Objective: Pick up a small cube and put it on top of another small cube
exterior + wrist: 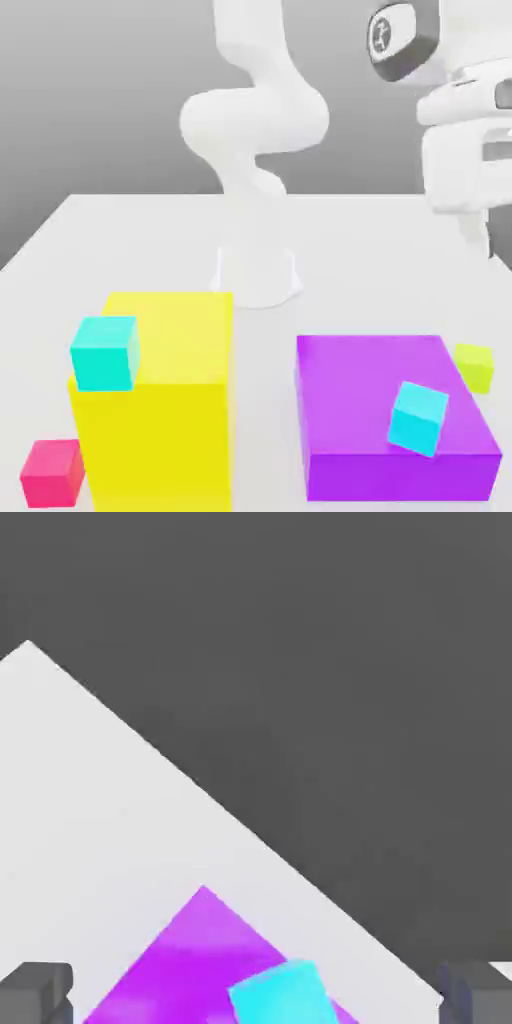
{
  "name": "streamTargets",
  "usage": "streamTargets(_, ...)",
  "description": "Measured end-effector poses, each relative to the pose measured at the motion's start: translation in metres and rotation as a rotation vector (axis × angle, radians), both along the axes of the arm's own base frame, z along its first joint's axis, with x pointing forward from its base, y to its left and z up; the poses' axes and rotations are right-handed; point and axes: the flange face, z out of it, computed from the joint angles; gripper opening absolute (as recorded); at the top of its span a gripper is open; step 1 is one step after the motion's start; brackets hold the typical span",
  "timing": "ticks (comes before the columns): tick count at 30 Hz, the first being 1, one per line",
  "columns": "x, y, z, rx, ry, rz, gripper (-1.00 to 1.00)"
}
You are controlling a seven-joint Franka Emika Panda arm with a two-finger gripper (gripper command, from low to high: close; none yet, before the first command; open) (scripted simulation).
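Exterior view shows me the small plain lime cube (pixel 475 366) resting on the white table (pixel 150 240), tucked just beside the large purple block (pixel 395 415) on the exterior view's right, partly hidden behind its far corner. My claw (pixel 256 997) hangs high above that side, released, its dark fingertips (pixel 35 992) spread wide with nothing between them.

My worry is the approach: the lime cube sits so close to the purple block that one finger could land on the block's top or nudge the cube away. A tilted cyan cube (pixel 418 417) on the purple block lies near that path too, and I could mistake it for my target. Another cyan cube (pixel 104 352) sits on the tall yellow block (pixel 165 400), with a pink cube (pixel 52 472) beside it.

Smooth and matte, the table ends against a plain grey backdrop.
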Motion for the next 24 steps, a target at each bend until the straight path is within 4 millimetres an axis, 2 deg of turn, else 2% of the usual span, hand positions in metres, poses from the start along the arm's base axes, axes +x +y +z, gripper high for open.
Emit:
streamTargets(2,-0.024,0.024,-0.041,-0.038,0.050,0.105,0.00)
streamTargets(3,-0.042,0.039,-0.061,-0.057,0.075,0.171,0.00)
streamTargets(5,-0.072,0.056,-0.100,-0.094,0.125,0.276,0.00)
streamTargets(7,-0.102,0.064,-0.137,-0.130,0.175,0.367,0.00)
streamTargets(9,-0.115,0.066,-0.165,-0.145,0.201,0.407,0.00)
streamTargets(13,-0.119,0.067,-0.211,-0.149,0.209,0.419,0.00)
streamTargets(14,-0.119,0.067,-0.220,-0.150,0.209,0.420,-1.00)
streamTargets(20,-0.120,0.066,-0.225,-0.151,0.209,0.420,-1.00)
streamTargets(22,-0.119,0.067,-0.214,-0.150,0.210,0.420,-1.00)
streamTargets(24,-0.119,0.067,-0.195,-0.150,0.210,0.420,-1.00)
